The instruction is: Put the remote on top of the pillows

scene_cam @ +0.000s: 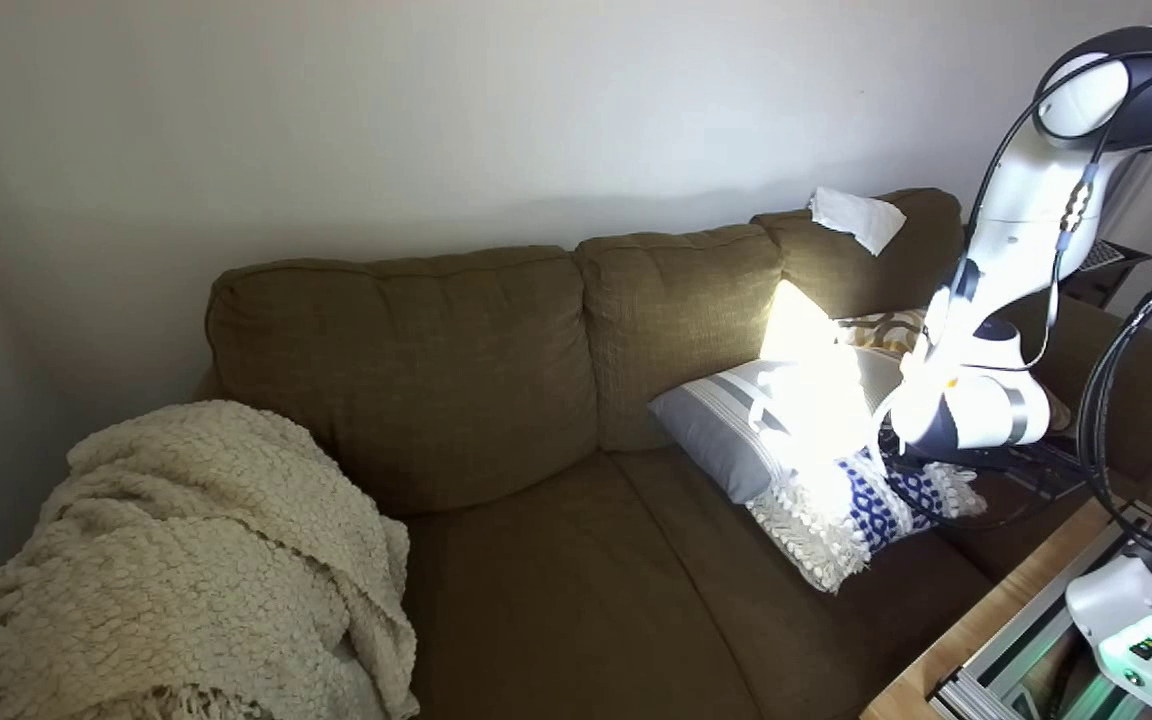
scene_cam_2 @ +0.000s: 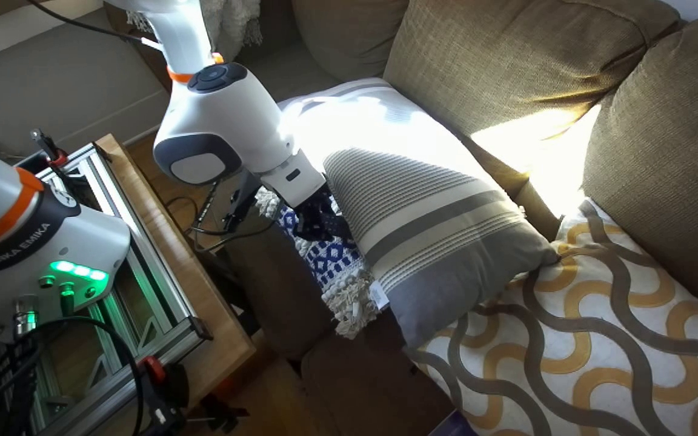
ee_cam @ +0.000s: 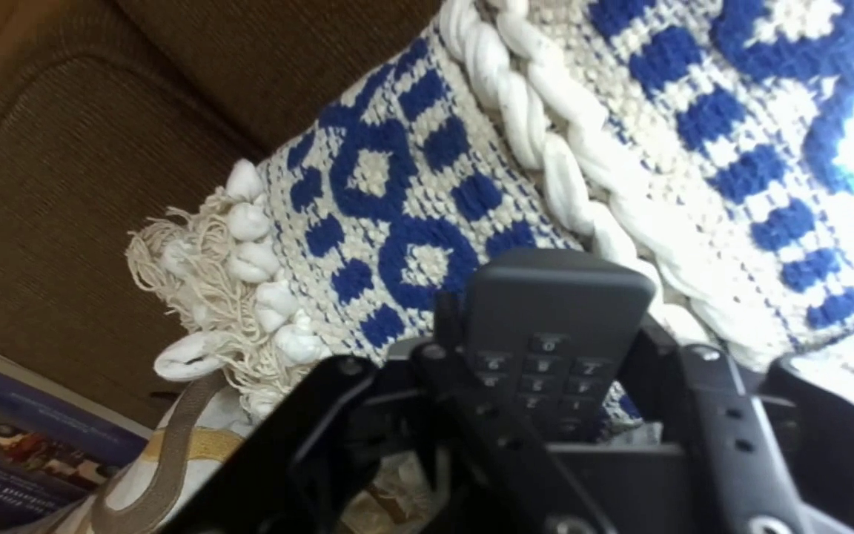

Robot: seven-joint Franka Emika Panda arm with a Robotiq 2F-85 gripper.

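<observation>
The claw (ee_cam: 550, 330) pinches the remote (ee_cam: 559, 311) snugly by its sides over the blue-and-white pillow (ee_cam: 464, 196), presumably leaving its end free to settle there, though whether they touch I can't tell.

A dark remote (ee_cam: 559, 300) with numbered keys is clasped in the gripper (ee_cam: 551, 334), over the blue-and-white tasselled pillow (ee_cam: 427, 200); whether they touch cannot be told. Just beside lies the grey-striped pillow (scene_cam_2: 425, 209), overlapping a white pillow (scene_cam_2: 603, 315) with brown and ochre curves.
</observation>
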